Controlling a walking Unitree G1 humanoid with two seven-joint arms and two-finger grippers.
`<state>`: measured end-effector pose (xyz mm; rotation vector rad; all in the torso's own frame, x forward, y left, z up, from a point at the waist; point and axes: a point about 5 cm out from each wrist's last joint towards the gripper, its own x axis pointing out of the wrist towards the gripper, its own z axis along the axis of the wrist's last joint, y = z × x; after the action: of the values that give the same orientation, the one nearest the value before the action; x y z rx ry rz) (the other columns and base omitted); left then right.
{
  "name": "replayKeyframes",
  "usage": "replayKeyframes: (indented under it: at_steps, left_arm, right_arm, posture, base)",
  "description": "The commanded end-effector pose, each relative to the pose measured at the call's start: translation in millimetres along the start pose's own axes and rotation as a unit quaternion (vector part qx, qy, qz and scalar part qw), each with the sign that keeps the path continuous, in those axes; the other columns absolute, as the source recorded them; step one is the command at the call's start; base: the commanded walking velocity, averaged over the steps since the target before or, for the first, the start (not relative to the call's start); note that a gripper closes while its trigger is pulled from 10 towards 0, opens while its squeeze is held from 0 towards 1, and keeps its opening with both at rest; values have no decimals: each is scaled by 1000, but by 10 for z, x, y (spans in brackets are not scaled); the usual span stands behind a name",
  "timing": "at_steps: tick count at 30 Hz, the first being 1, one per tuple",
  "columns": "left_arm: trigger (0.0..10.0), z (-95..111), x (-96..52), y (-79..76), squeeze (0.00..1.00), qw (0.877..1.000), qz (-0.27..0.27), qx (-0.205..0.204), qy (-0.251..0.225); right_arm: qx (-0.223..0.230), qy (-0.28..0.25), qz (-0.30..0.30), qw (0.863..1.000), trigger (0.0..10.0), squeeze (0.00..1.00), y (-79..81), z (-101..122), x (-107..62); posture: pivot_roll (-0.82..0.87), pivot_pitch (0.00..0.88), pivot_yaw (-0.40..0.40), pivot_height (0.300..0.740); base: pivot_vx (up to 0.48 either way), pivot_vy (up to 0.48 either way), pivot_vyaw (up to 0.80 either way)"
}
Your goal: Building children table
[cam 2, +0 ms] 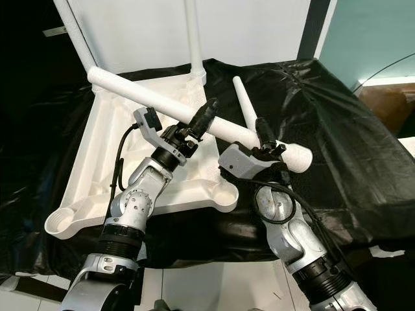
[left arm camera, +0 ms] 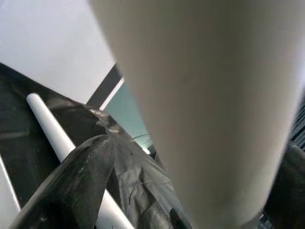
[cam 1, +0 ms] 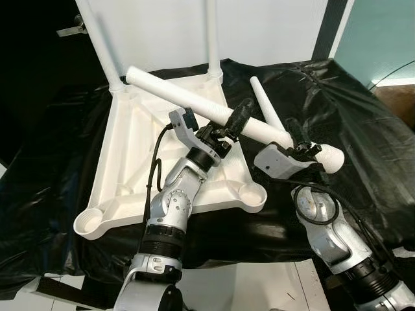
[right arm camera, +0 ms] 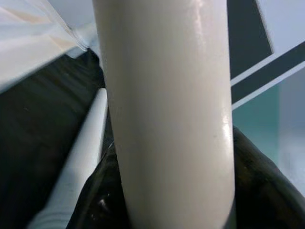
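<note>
A white tabletop [cam 1: 130, 149] lies upside down on black cloth. Two white legs [cam 1: 100, 39] [cam 1: 211, 32] stand upright in its far corners. My right gripper holds a third long white leg [cam 1: 175, 94] slanted above the tabletop. My left gripper [cam 1: 237, 123] is open around the leg's middle, and my right gripper [cam 1: 301, 146] is shut on its thick end beyond the tabletop's right edge. In the wrist views this held leg [left arm camera: 205, 95] [right arm camera: 167, 109] runs between the black fingers [left arm camera: 71, 181]. A fourth leg [cam 1: 264, 103] lies loose on the cloth behind the held one.
Open round sockets sit at the tabletop's near left corner [cam 1: 91, 223] and near right corner [cam 1: 251, 193]. Crumpled black cloth [cam 1: 363, 123] covers the surface all round. A white wall [cam 1: 272, 26] rises behind, with white floor [cam 1: 259, 285] near my feet.
</note>
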<state>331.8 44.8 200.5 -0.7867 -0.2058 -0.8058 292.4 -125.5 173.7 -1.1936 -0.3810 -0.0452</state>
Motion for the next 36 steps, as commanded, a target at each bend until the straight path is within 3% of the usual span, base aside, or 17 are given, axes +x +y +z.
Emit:
replayKeyframes:
  at_steps: [1,5,6,7,8,12,13,14,24,25,27,28,29,31,32,35,36]
  left_arm:
    - [10000,14,37,-4,0,1000,7,3,1]
    - [10000,14,28,15,0,1000,11,1,1]
    - [4980,15,25,20,0,1000,12,-1,0]
    - [4980,15,25,20,0,1000,12,-1,0]
    - [0,24,19,15,0,1000,8,-6,-7]
    - [0,41,11,-4,0,1000,-4,-13,-18]
    - [0,48,9,-14,0,1000,-11,-14,-22]
    - [0,53,11,-21,0,999,-16,-15,-24]
    - [0,56,16,-44,0,999,-29,-16,-26]
    - [0,59,15,-46,0,999,-29,-16,-27]
    - [0,59,15,-46,0,999,-29,-16,-27]
    - [0,63,8,-50,0,999,-31,-17,-28]
    - [0,63,8,-50,0,999,-31,-17,-28]
    - [0,63,-2,-57,0,999,-33,-17,-29]
    - [0,63,-3,-59,0,999,-33,-17,-29]
    - [0,63,-4,-59,0,999,-33,-17,-29]
    - [0,62,-3,-63,0,999,-34,-18,-30]
  right_arm:
    - [-24,-71,10,997,0,0,158,149,-129]
    - [-35,-74,-15,997,0,0,179,116,-183]
    - [-37,-74,-23,996,0,0,179,115,-191]
    - [-37,-74,-23,996,0,0,179,115,-191]
    - [-40,-74,-29,996,0,0,192,114,-203]
    - [-32,-67,-28,997,353,0,232,101,-219]
    - [-21,-64,-25,997,8510,0,254,97,-226]
    - [-14,-63,-24,998,10000,0,264,98,-225]
    - [-14,-69,-46,996,10000,0,218,95,-185]
    - [-11,-70,-48,996,10000,886,212,99,-183]
    - [-11,-70,-48,996,10000,886,212,99,-183]
    - [34,-52,-38,997,10000,1000,203,101,-172]
    - [34,-52,-38,997,10000,1000,203,101,-172]
    - [160,1,-5,987,10000,1000,196,93,-126]
    - [199,13,-10,980,10000,435,133,100,-91]
    - [234,23,-21,972,10000,435,57,106,-57]
    - [279,48,-11,959,10000,0,23,77,-9]
  posture:
    - [-131,28,77,740]
    - [-130,27,77,740]
    - [-130,27,77,740]
    - [-130,27,77,740]
    - [-130,27,78,740]
    - [-134,22,80,740]
    - [-134,21,81,740]
    - [-138,19,83,740]
    - [-139,16,80,740]
    - [-138,17,79,740]
    - [-138,17,79,740]
    - [-137,16,78,740]
    - [-137,16,78,740]
    - [-137,15,76,740]
    - [-136,17,76,740]
    - [-136,17,76,740]
    - [-140,19,76,740]
  base:
    - [0,0,0]
    - [0,0,0]
    - [0,0,0]
    - [0,0,0]
    - [0,0,0]
    - [0,0,0]
    - [0,0,0]
    - [0,0,0]
    - [0,0,0]
    - [0,0,0]
    - [0,0,0]
    - [0,0,0]
    - [0,0,0]
    - [0,0,0]
    - [0,0,0]
    - [0,0,0]
    - [0,0,0]
